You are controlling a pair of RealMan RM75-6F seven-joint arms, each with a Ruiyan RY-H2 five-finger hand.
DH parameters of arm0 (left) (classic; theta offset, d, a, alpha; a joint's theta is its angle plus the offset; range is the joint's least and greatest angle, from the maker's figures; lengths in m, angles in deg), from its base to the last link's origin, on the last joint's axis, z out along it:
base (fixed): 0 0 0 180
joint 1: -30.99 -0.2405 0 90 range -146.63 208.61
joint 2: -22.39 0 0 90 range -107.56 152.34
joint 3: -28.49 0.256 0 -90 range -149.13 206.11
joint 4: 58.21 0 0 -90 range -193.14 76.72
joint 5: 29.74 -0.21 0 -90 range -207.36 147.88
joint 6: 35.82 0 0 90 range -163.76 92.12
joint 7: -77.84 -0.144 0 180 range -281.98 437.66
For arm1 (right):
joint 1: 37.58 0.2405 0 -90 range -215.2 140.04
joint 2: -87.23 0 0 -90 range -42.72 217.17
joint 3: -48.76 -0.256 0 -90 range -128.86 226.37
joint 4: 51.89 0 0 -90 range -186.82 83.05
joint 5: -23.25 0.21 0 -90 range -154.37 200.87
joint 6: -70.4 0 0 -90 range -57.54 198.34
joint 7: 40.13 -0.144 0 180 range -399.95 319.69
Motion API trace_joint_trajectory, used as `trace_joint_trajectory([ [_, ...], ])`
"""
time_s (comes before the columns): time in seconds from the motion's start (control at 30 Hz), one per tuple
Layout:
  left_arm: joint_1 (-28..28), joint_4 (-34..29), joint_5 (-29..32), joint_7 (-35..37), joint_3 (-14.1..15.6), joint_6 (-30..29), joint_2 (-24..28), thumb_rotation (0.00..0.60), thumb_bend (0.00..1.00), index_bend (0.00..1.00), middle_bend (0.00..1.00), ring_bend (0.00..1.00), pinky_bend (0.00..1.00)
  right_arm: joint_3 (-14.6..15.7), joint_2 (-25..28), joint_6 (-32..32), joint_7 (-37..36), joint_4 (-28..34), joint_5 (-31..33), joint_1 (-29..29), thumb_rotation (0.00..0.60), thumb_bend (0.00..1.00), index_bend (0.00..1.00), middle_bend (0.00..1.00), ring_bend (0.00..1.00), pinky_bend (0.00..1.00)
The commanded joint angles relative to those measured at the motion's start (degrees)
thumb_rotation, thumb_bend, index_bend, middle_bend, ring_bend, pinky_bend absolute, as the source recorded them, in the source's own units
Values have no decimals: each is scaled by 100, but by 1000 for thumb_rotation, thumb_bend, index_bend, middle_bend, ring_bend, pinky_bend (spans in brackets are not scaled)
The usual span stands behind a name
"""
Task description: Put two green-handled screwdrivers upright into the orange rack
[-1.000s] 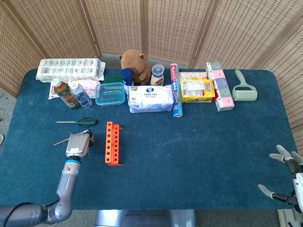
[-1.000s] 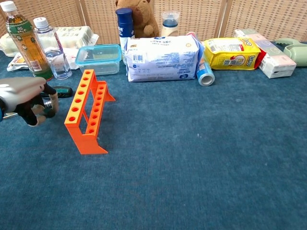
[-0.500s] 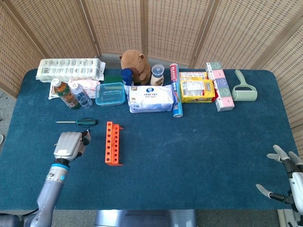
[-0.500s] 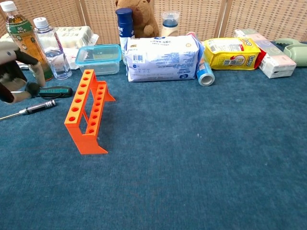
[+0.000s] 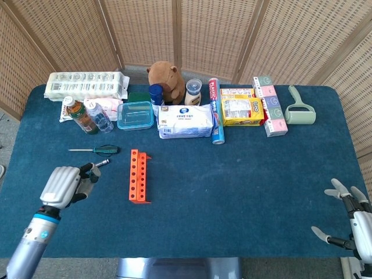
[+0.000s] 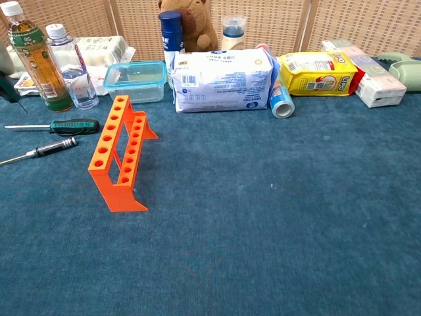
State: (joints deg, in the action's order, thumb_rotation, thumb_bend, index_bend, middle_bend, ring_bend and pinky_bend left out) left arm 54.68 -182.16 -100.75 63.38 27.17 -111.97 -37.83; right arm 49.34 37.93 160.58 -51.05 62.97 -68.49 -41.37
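Since half a second ago the left hand (image 5: 65,185) has drawn back toward the lower left of the head view, farther from the rack, and it has almost left the chest view. It shows only its back, with the fingers curled around a dark green screwdriver handle (image 5: 88,172). In the chest view only a dark green piece with a thin tip shows at the left edge.

The dark blue cloth-covered table (image 5: 232,186) fills most of both views. The right hand (image 5: 350,224) is at the lower right corner of the head view, holding nothing, with its fingers spread.

The orange plastic rack with two rows of round holes (image 5: 138,174) stands left of centre, and all its holes are free. A second green-handled screwdriver with a thin steel shaft (image 5: 96,150) lies flat, left of the rack's far end. A small black-and-silver screwdriver (image 6: 41,149) lies flat, a little nearer to the camera in the chest view.
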Motion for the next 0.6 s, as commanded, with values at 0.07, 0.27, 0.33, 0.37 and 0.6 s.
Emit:
trace_joint_trajectory([
  [0.07, -288, -111, -1007, 1616, 292, 296, 818, 600, 447, 538, 889, 802, 828, 9, -58, -65, 134, 17, 21, 24, 600, 115, 70, 281, 260, 17],
  [0.27, -224, 66, -2222, 3520, 616, 747, 1497, 600, 446, 538, 889, 802, 827, 24, -171, -188, 385, 40, 60, 71, 600, 114, 70, 281, 261, 17],
  [0.33, -199, 165, -2629, 4044, 715, 765, 1624, 600, 447, 538, 889, 802, 828, 25, -205, -222, 453, 48, 76, 87, 600, 114, 70, 281, 261, 17],
  [0.37, -174, 200, -2784, 4255, 757, 789, 1660, 600, 447, 538, 889, 802, 828, 25, -214, -229, 474, 51, 81, 90, 600, 114, 70, 281, 261, 17],
  [0.6, 11, 453, -3533, 5259, 925, 810, 1694, 600, 447, 537, 889, 802, 828, 11, -235, -211, 506, 58, 101, 92, 600, 115, 70, 281, 261, 17],
])
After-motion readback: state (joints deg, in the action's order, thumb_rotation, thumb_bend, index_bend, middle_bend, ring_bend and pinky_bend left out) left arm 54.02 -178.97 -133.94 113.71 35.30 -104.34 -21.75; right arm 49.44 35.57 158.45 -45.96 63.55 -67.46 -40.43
